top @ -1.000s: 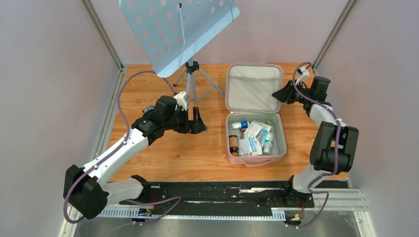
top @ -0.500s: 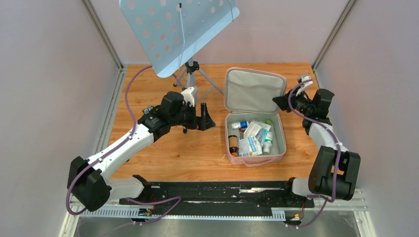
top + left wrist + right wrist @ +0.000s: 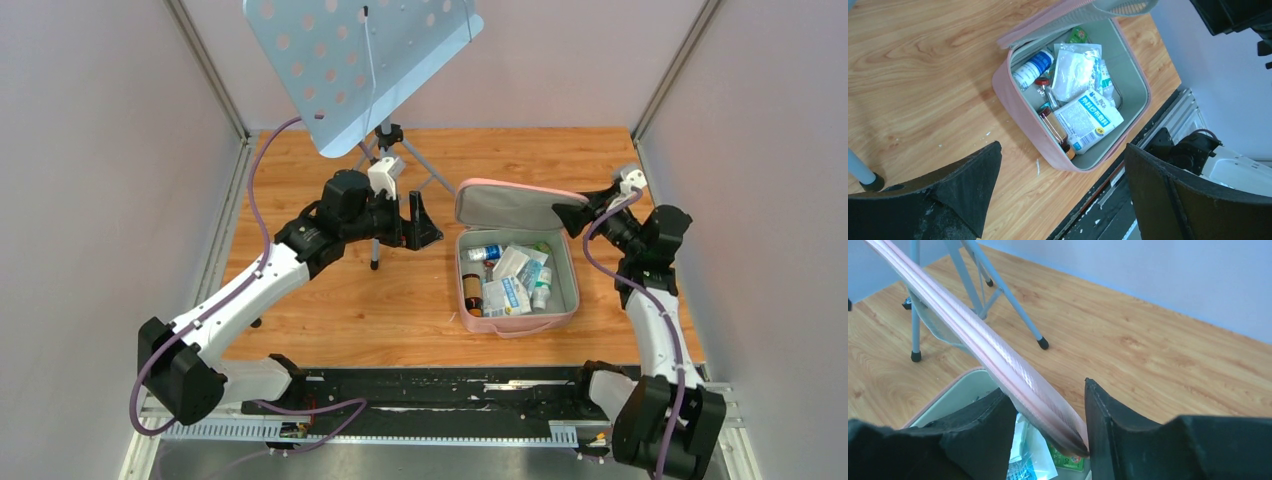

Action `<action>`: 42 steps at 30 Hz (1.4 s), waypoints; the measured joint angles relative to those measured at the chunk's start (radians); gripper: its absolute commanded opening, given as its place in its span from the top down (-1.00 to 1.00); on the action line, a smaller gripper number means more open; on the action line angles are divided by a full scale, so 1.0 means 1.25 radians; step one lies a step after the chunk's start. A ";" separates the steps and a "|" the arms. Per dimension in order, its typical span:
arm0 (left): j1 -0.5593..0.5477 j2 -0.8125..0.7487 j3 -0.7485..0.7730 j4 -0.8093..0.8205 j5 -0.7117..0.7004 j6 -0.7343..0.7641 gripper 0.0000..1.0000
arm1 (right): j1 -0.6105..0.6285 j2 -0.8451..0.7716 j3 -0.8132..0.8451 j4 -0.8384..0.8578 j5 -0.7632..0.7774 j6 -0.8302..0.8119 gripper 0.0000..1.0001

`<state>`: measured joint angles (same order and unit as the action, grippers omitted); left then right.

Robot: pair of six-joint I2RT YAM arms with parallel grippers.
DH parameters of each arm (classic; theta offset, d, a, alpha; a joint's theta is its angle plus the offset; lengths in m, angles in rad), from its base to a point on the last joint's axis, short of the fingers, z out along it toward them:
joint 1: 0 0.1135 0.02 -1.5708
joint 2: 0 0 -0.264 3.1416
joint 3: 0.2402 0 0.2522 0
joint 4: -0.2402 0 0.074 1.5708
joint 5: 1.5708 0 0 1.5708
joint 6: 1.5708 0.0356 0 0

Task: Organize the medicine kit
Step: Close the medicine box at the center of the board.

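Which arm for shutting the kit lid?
Right. The right gripper is opening at the lid edge, lid tilted half up over the medicine kit. The left gripper hangs open beside it, holding nothing.

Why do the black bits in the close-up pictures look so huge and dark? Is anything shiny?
Left wrist view: the left hand sits close to the lens, so it looms dark; the medicine kit looks sharp. Right wrist view: right hand likewise, with a glare streak along the kit's pink lid. Top view: even light, soft shadows.
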<state>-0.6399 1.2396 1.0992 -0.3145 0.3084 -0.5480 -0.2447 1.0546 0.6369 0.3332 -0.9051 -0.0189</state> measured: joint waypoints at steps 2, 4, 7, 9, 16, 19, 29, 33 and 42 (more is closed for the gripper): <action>0.000 0.000 0.000 -0.005 0.000 0.001 -1.00 | 0.000 -0.049 -0.009 -0.008 0.005 0.014 -0.13; 0.000 0.000 0.000 -0.006 0.000 0.001 -1.00 | 0.000 -0.109 -0.020 -0.031 0.016 0.030 -0.20; 0.000 0.001 0.000 -0.009 0.004 0.001 -1.00 | 0.000 -0.218 -0.045 -0.079 0.043 0.052 -0.52; 0.000 0.003 0.000 -0.009 0.006 0.001 -1.00 | 0.000 -0.306 -0.066 -0.110 0.069 0.070 -0.74; 0.000 0.034 0.001 -0.009 0.022 0.009 -1.00 | 0.000 -0.591 -0.082 -0.236 0.152 0.110 -1.00; -0.001 0.039 0.001 -0.009 0.024 0.010 -1.00 | 0.000 -0.638 -0.066 -0.312 0.153 0.122 -1.00; -0.071 0.151 0.073 -0.031 0.017 0.032 -1.00 | 0.006 -0.385 0.121 -0.640 0.252 0.279 -1.00; -0.097 0.265 0.137 -0.054 0.001 0.034 -1.00 | 0.006 -0.287 0.136 -0.775 0.394 0.344 -1.00; -0.098 0.495 0.330 -0.106 -0.081 0.079 -1.00 | 0.006 -0.298 0.111 -0.957 0.536 0.560 -0.98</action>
<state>-0.7624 1.8584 1.5116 -0.4473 0.2070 -0.4496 -0.2371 0.6815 0.7753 -0.8635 -0.2352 0.6811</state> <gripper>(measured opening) 0.999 0.998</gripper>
